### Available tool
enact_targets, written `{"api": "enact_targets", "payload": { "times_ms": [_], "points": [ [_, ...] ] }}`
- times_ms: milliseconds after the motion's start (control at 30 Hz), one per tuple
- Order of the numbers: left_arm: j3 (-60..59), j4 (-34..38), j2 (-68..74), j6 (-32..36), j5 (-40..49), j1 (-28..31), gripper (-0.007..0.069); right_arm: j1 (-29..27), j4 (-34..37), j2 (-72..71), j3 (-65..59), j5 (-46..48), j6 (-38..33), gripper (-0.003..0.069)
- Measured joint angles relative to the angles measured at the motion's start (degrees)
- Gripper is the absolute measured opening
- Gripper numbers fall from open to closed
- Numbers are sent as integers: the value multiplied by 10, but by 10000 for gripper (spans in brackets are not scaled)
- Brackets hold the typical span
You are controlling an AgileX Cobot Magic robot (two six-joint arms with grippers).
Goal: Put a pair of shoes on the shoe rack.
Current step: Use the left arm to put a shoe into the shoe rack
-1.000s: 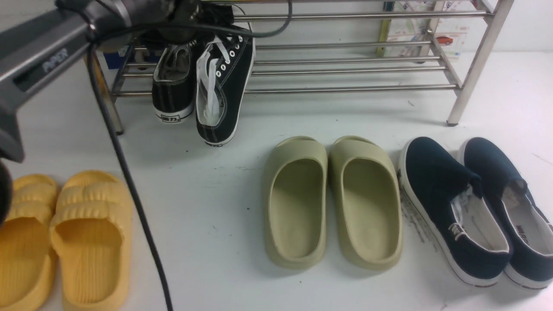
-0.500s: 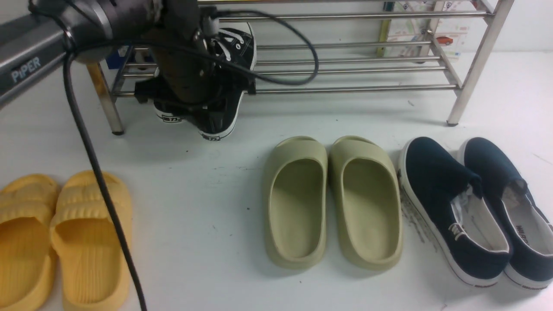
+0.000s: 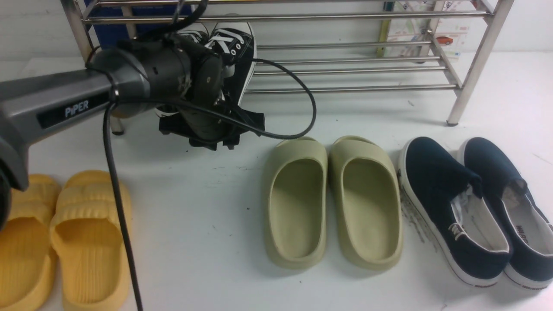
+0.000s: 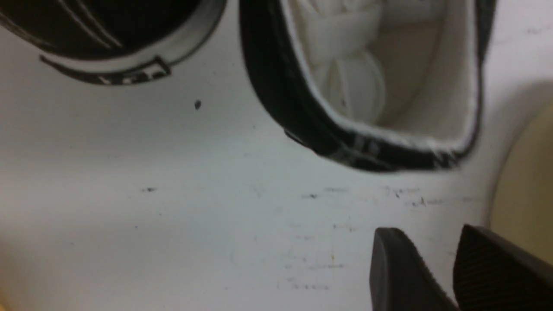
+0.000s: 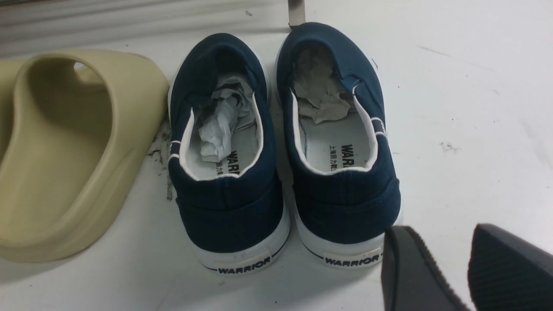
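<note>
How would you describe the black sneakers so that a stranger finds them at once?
Look at the steel shoe rack at the back, then its left end. The black sneakers lean there, toes up; only this pair has white laces.

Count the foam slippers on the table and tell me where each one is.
4. Two yellow slippers lie side by side at the near left; two olive slippers lie side by side in the middle.

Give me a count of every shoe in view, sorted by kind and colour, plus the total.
black canvas sneakers: 2
yellow foam slippers: 2
olive foam slippers: 2
navy slip-ons: 2
Total: 8 shoes, four pairs
</note>
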State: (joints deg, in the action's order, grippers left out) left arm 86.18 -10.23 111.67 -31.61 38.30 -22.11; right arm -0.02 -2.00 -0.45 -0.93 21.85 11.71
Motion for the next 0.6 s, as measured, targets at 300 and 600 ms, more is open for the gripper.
{"api": "enact_targets", "payload": {
  "times_ms": [300, 600],
  "points": [
    [0, -2, 4, 12, -46, 26, -13, 0, 0, 0, 0, 0, 0, 244],
    [-2, 10, 3, 37, -135, 26, -13, 0, 0, 0, 0, 0, 0, 244]
  ]
}}
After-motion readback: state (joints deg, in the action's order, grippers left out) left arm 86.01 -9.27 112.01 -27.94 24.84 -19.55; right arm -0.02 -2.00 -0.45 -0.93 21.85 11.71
